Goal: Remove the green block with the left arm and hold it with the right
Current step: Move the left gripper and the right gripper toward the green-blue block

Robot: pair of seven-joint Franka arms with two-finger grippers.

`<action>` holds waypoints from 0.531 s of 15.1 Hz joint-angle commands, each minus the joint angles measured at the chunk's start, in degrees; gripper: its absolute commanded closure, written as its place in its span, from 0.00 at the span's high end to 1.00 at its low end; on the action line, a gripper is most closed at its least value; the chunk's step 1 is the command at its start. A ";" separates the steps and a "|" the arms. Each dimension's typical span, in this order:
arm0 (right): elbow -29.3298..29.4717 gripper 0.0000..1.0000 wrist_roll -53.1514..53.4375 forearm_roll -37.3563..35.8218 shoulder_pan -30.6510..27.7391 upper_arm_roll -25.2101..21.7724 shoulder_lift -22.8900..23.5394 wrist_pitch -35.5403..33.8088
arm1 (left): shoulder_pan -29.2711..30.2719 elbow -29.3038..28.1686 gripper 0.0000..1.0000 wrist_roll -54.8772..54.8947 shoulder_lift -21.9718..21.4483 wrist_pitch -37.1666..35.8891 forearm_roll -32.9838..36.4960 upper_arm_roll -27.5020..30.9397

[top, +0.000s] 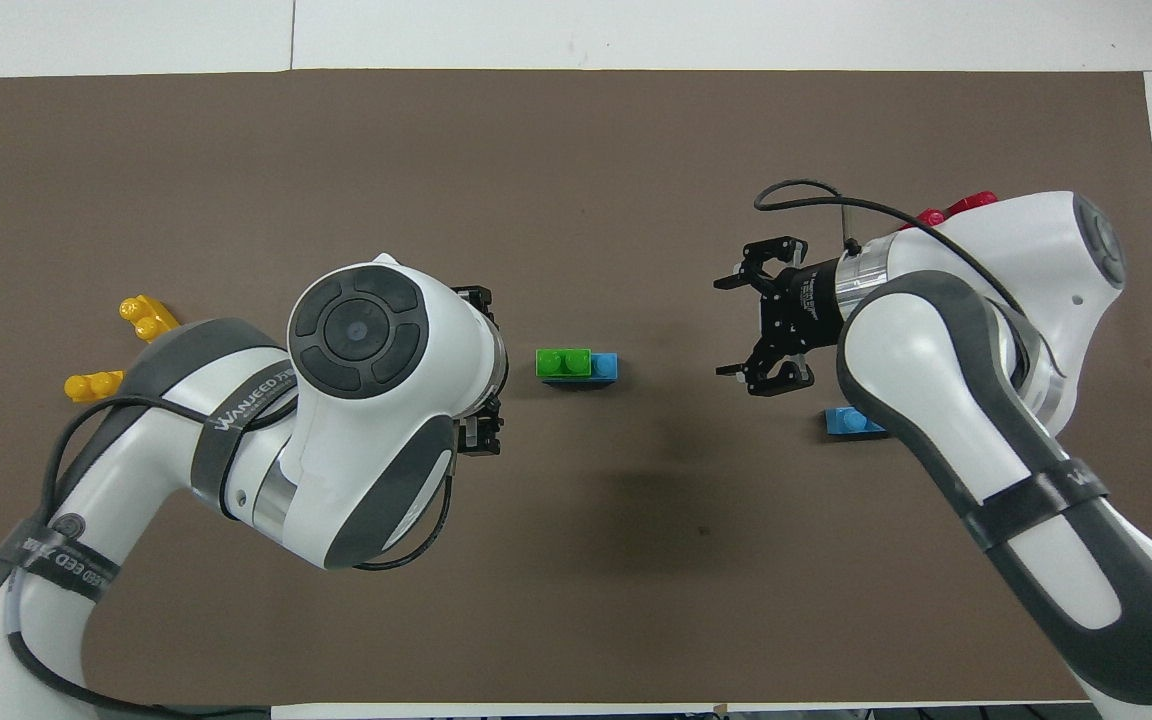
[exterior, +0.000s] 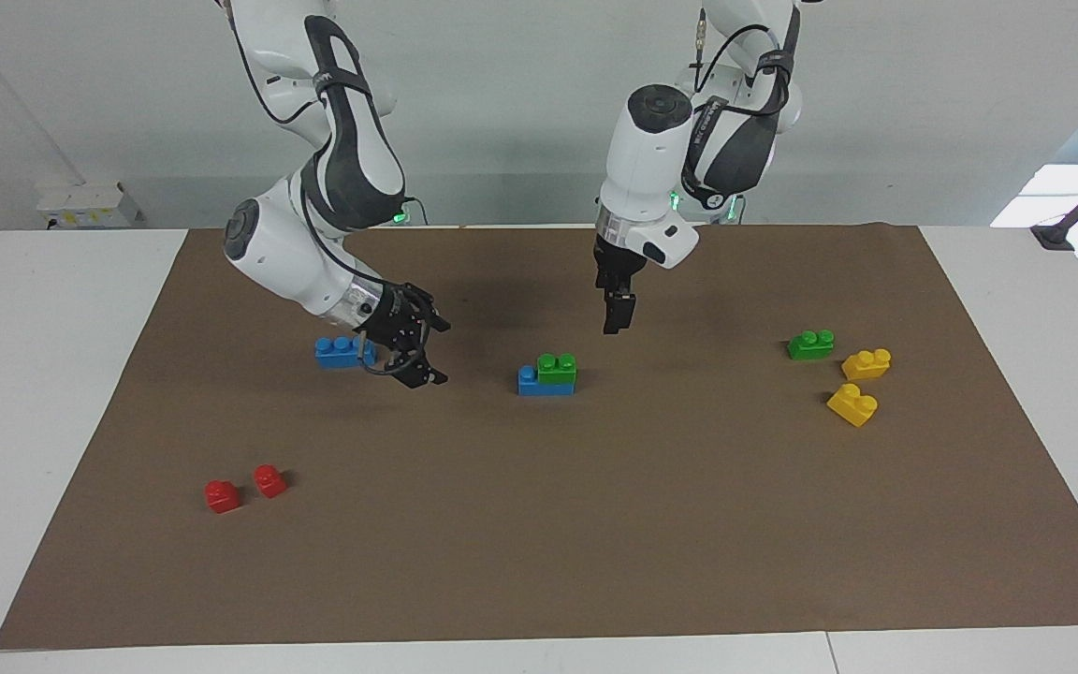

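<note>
A green block (exterior: 557, 368) sits on one end of a blue three-stud brick (exterior: 530, 383) at mid-mat; the pair also shows in the overhead view (top: 563, 362). A second green block (exterior: 810, 344) lies loose toward the left arm's end. My left gripper (exterior: 616, 318) points straight down, raised over the mat just beside the stacked green block, touching nothing. My right gripper (exterior: 442, 353) is open and empty, tilted well above the mat, beside the stack on the right arm's side, jaws facing it (top: 724, 328).
A second blue brick (exterior: 341, 351) lies by the right wrist. Two yellow bricks (exterior: 866, 363) (exterior: 852, 404) lie near the loose green block. Two red bricks (exterior: 222, 496) (exterior: 269, 480) lie farther from the robots, toward the right arm's end.
</note>
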 commanded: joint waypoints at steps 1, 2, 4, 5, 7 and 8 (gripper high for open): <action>-2.90 0.99 1.01 2.18 2.62 0.03 -0.33 3.98 | -2.60 0.14 1.00 -4.32 2.93 3.50 -0.12 0.90; -4.13 0.99 1.10 2.97 3.24 0.03 -0.50 5.83 | -2.87 0.13 1.00 -4.94 3.38 4.12 -0.12 0.90; -5.02 0.99 1.10 4.12 4.73 0.03 -0.68 7.51 | -2.87 0.13 1.00 -5.30 3.99 5.44 -0.12 0.90; -5.37 0.99 1.10 4.20 5.43 0.03 -0.68 8.04 | -2.87 0.13 1.00 -5.30 4.52 6.23 -0.12 0.90; -5.72 0.99 0.84 4.20 6.66 0.03 0.37 8.74 | -3.04 0.22 1.00 -5.30 5.92 7.11 -0.03 0.90; -5.72 0.99 0.84 4.20 7.37 0.03 1.16 10.05 | -3.39 0.22 1.00 -5.30 6.10 7.29 0.23 0.90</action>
